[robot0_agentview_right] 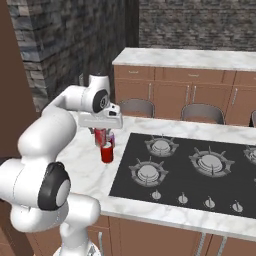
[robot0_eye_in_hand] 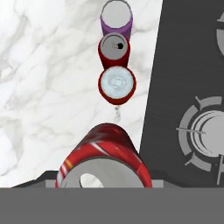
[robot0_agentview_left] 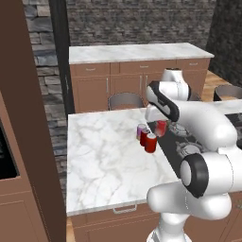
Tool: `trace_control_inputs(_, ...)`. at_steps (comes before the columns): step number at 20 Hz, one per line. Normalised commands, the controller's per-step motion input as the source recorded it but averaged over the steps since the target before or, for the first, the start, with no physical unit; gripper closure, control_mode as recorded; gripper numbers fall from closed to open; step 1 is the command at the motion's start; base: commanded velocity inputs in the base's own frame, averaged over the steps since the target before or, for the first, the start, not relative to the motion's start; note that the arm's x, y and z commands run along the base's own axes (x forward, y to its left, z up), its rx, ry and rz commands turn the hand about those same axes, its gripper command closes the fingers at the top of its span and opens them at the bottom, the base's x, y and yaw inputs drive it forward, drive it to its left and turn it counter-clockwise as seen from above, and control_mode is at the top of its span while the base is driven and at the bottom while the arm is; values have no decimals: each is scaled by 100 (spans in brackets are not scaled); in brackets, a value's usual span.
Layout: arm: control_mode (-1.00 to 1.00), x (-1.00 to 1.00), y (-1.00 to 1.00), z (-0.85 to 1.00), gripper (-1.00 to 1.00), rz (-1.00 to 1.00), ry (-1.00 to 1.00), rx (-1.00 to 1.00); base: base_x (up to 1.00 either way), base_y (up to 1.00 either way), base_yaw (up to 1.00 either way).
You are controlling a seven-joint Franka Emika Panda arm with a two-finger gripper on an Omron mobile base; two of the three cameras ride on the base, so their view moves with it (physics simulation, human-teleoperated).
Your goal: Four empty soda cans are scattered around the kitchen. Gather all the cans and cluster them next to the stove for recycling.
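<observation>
Three cans point(robot0_eye_in_hand: 116, 52) cluster mid-frame beside the stove point(robot0_eye_in_hand: 188, 87); fingers clamp the fourth can point(robot0_eye_in_hand: 105, 157), not yet placed.

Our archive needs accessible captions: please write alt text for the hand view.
A red soda can held in the gripper hangs above a white marble counter, where two red cans and a purple can stand in a row beside the black stove.
</observation>
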Motion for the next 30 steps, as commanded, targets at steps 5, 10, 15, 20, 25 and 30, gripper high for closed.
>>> trace_control_inputs(5,-100,9,3,-34,100,0,5,0,0,0,0)
trace_control_inputs(10,-100,0,0,-32,100,0,2,0,0,0,0)
trace_control_inputs(15,-100,0,0,-38,100,0,0,0,0,0,0)
trace_control_inputs(20,-100,2,3,-40,100,0,0,0,0,0,0)
trace_control_inputs(25,-100,10,7,-39,100,0,0,0,0,0,0)
trace_control_inputs(30,-100,16,3,-30,100,0,0,0,0,0,0)
